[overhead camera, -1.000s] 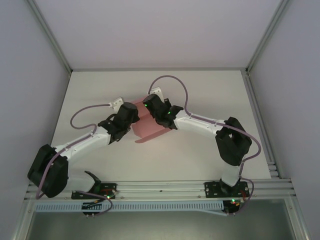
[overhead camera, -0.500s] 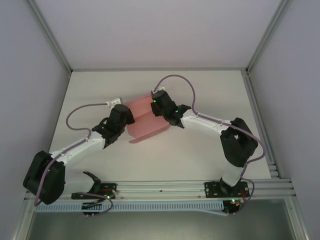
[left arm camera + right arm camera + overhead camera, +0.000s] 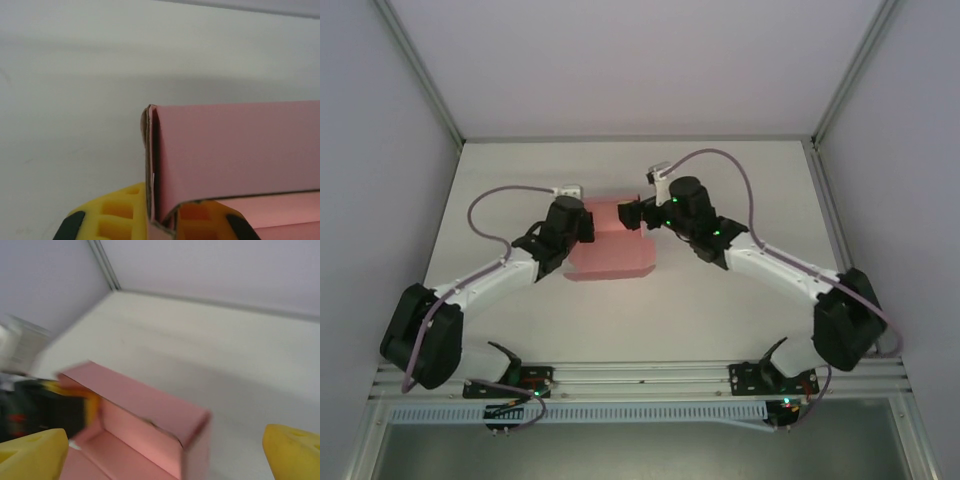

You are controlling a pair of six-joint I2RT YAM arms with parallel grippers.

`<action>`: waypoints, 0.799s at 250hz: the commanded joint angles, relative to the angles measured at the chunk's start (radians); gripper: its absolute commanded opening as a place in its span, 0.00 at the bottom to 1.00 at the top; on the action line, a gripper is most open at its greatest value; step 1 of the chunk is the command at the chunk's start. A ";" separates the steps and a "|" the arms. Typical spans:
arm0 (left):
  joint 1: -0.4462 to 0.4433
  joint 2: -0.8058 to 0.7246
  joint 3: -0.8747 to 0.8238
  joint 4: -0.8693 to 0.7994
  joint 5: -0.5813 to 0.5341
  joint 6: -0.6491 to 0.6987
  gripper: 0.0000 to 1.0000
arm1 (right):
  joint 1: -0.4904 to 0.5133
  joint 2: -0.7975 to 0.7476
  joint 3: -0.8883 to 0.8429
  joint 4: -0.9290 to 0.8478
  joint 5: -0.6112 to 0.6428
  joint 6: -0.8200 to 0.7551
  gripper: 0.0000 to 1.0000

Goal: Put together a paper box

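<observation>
The paper box is held above the white table, a little left of centre, between the two claws. The left claw is clenched on the box's left edge; in its wrist view a pink card wall stands upright between the yellow pads. The right claw is released at the box's far right corner, its yellow fingers spread wide and clear of the card (that wrist view is blurred). From above, the left claw hides the box's left edge. Purple cables loop over both arms, and grey walls enclose the table. A second ago the right claw was closed; it has since opened and risen. The box, then curved along its near edge, now looks squarer.
</observation>
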 commanded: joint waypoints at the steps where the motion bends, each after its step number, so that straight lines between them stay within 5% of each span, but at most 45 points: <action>1: 0.026 0.048 0.111 -0.096 0.184 0.300 0.00 | -0.065 -0.088 -0.033 -0.012 -0.068 0.118 1.00; 36: 0.042 0.127 0.248 -0.341 0.448 0.717 0.00 | -0.177 -0.187 -0.072 -0.154 -0.053 0.198 1.00; 53: 0.029 0.177 0.332 -0.490 0.489 0.903 0.00 | -0.213 -0.237 -0.099 -0.201 -0.034 0.180 1.00; 100: -0.048 0.370 0.595 -0.746 0.232 1.179 0.00 | -0.255 -0.363 -0.164 -0.343 0.083 0.136 1.00; 144: -0.171 0.504 0.681 -0.801 0.004 1.383 0.00 | -0.295 -0.441 -0.233 -0.399 0.116 0.161 1.00; 200: -0.242 0.630 0.763 -0.824 0.022 1.521 0.00 | -0.327 -0.494 -0.284 -0.413 0.109 0.189 1.00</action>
